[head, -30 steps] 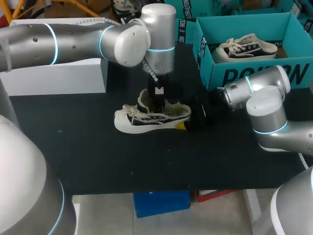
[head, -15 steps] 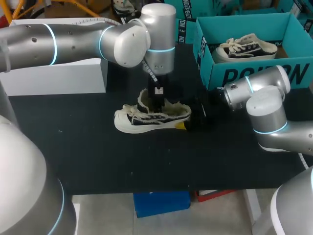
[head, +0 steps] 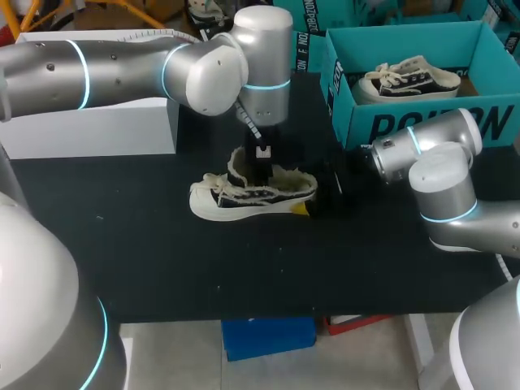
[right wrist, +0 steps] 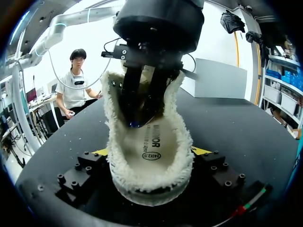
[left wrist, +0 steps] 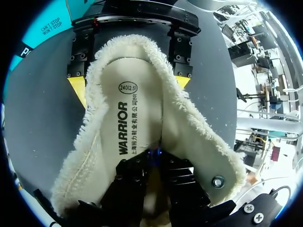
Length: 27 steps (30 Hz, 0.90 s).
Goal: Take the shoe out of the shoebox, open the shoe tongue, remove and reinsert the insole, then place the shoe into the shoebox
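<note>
And the right gripper clamps the sneaker at its heel, the left gripper down on the insole, its grip impossible to tell.

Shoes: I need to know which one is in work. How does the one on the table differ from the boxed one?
The table shoe lies on the table; the boxed shoe sits in the teal box. The left gripper reaches into the table shoe and the right gripper clamps its heel; the boxed shoe is untouched. Both are black-and-white, fleece-lined, toes pointing the same way.
</note>
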Tool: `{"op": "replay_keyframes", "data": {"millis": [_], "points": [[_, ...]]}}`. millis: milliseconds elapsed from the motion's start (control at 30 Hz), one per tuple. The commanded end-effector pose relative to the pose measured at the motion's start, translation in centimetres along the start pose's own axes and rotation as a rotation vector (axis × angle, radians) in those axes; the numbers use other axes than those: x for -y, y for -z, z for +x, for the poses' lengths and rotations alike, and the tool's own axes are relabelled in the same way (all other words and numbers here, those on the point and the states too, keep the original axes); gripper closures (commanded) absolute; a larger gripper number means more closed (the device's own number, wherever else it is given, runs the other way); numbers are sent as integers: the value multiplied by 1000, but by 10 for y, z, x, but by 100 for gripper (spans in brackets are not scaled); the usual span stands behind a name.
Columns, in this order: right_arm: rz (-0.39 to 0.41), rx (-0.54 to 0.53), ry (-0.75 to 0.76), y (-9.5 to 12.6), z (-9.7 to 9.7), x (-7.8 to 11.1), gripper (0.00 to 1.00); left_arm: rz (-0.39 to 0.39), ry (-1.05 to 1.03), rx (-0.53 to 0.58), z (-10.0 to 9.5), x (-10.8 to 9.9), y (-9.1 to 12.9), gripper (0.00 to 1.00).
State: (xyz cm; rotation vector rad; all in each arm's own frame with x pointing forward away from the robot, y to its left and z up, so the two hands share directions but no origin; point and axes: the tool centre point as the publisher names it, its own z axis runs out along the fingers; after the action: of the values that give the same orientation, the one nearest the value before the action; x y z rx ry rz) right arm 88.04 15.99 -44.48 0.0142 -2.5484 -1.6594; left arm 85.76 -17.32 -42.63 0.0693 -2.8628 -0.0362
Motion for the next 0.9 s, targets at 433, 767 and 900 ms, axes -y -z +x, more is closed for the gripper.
{"op": "replay_keyframes", "data": {"millis": [433, 767, 900], "points": [[2, 0, -2, -1, -1, 3, 100, -295, 49, 265, 3, -9, -43, 65], [2, 0, -2, -1, -1, 3, 100, -430, -5, 442, -16, -27, -38, 67], [2, 0, -2, -1, -1, 3, 100, -449, -20, 518, -21, -33, -42, 70]]}}
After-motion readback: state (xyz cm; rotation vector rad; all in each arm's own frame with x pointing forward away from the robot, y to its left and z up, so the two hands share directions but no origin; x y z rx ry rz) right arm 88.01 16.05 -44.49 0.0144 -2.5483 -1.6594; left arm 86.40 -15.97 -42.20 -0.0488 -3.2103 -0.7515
